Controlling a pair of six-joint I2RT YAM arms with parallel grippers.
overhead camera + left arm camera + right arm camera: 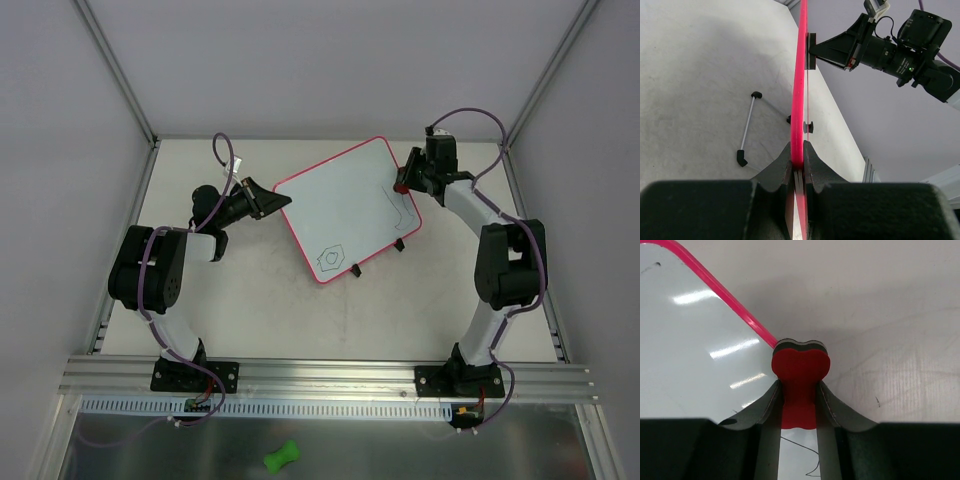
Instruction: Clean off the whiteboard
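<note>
The whiteboard [345,205], white with a pink-red frame, lies tilted in the middle of the table. It carries a dark hexagon doodle near its front corner and a line near its right edge. My left gripper [268,200] is shut on the board's left edge; the left wrist view shows the pink frame [799,100] edge-on between the fingers. My right gripper [408,180] is shut on the red bone-shaped eraser [800,380], which sits at the board's right edge [720,295] over a thin dark line.
The board's black-tipped wire feet [377,258] stick out at its front edge. A green bone-shaped object [282,457] lies below the rail in front of the arm bases. Metal frame posts and grey walls enclose the table [250,320].
</note>
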